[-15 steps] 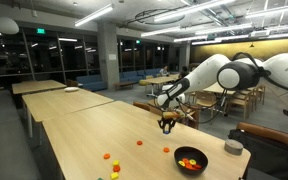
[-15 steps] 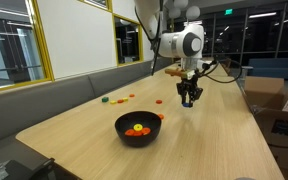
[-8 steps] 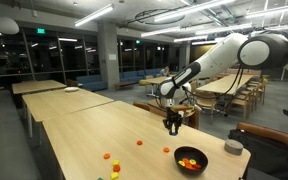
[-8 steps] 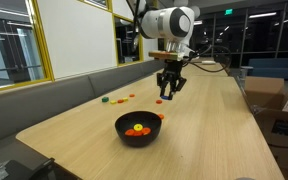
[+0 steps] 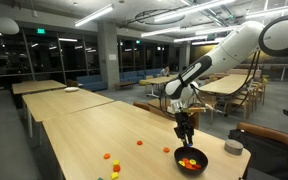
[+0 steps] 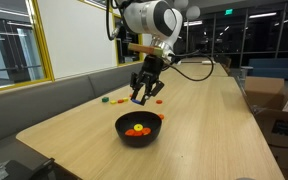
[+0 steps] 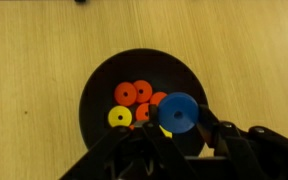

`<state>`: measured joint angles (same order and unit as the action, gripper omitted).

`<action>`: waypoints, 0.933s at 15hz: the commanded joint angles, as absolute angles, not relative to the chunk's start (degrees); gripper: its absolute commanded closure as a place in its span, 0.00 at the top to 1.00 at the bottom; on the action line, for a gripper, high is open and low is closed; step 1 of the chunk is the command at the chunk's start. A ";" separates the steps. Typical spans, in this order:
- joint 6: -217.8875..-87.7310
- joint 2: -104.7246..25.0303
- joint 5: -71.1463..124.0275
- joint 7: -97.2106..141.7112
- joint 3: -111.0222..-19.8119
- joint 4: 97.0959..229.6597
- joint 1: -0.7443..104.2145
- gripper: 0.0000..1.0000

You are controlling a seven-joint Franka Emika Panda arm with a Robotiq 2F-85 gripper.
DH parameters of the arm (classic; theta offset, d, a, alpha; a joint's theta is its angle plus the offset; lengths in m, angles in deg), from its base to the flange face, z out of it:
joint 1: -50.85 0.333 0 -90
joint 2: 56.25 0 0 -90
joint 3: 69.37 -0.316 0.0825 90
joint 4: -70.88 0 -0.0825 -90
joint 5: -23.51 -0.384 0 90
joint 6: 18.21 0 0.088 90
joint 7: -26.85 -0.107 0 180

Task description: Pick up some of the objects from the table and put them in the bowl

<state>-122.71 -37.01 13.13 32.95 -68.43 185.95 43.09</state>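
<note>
The black bowl (image 7: pixel 94 100) sits on the pale wood table (image 7: pixel 34 60) and holds several orange and red discs (image 7: pixel 134 95) and two yellow ones (image 7: pixel 119 117). It shows in both exterior views (image 5: pixel 191 160) (image 6: pixel 138 128). My gripper (image 7: pixel 179 128) is shut on a blue disc (image 7: pixel 179 112) and hangs right above the bowl (image 5: pixel 186 138) (image 6: pixel 141 97). Loose orange pieces lie on the table (image 5: pixel 112 158) (image 5: pixel 140 143) (image 5: pixel 166 150), and more lie near the far edge (image 6: pixel 119 98).
A smaller grey round container (image 5: pixel 233 147) stands near the bowl at the table's end. Cardboard boxes (image 6: pixel 279 105) stand beside the table. Other pale tables (image 5: pixel 39 88) and chairs lie farther back.
The gripper has carried the blue disc from farther along the table to a spot above the bowl, and the arm has swung over with it.
</note>
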 commanded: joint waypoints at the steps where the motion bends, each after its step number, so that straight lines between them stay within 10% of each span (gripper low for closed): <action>1: -120.71 -39.98 11.79 34.90 -68.03 190.30 43.33 0.19; 2: -120.67 -39.78 12.04 34.08 -67.85 190.51 43.50 0.68; 7: -124.36 -40.18 12.46 31.75 -67.27 191.33 43.91 1.00; 14: -148.77 -44.75 14.20 23.43 -66.93 199.84 46.31 1.00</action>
<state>-138.92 -40.43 13.49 27.70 -67.65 193.34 44.14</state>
